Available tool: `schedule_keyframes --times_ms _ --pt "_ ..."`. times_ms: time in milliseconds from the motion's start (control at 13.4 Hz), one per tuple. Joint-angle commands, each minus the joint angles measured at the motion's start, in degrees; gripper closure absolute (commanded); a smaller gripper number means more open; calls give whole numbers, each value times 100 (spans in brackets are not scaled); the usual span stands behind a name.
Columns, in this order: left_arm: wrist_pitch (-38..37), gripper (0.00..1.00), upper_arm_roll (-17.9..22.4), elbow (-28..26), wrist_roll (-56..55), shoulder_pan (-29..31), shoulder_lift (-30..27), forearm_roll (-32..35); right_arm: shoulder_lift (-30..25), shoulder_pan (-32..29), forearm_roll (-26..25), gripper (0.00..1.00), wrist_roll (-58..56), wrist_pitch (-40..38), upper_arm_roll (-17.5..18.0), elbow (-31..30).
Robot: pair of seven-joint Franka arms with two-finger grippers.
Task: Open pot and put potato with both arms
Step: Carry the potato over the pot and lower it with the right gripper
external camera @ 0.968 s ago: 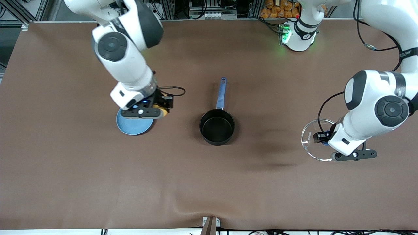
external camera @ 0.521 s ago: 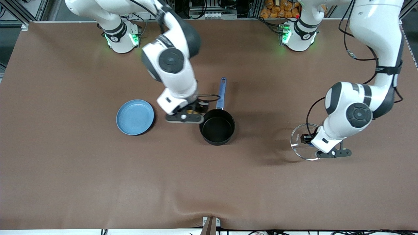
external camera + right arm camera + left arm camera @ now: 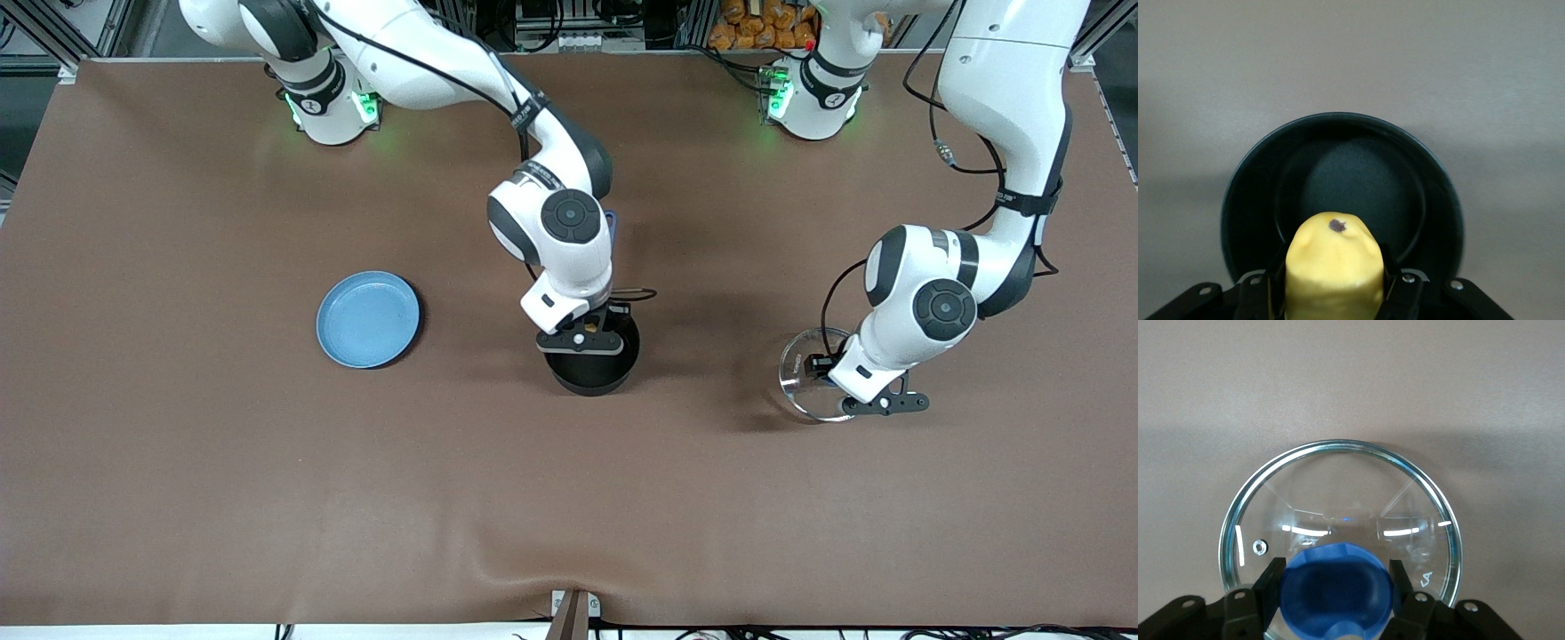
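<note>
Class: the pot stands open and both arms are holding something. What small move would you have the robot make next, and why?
Probably lower the right gripper slightly and open its fingers, because it grips the potato above the open pot, whose black inside looks empty. The left gripper holds the lid by its blue knob, aside toward the left arm's end of the table.

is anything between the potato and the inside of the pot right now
Nothing visible. The right gripper, shut on the potato, is over the open pot, whose inside is bare. The lid is off, held by the shut left gripper toward the left arm's end of the table.
</note>
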Motion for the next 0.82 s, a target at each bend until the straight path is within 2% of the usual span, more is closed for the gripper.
schedule_keyframes --times_ms 0,447,521,596,670,745 --pt "537 100 -21 -295 11 109 21 -4 243 61 -77 100 125 163 -93 219" --pt "556 100 -29 -321 -6 101 83 -4 612 61 -86 100 116 831 -93 104" --pt "565 100 -29 -356 -41 83 57 -4 656 61 -86 97 116 849 -93 104" --pt "600 100 -38 -418 -50 100 22 -4 665 61 -86 78 116 849 -93 87" --pt "800 100 -38 -557 -42 109 -5 -4 657 53 -77 35 125 849 -93 61" --pt "1089 100 -29 -724 -42 109 -14 -4 665 52 -86 5 125 866 -101 60"
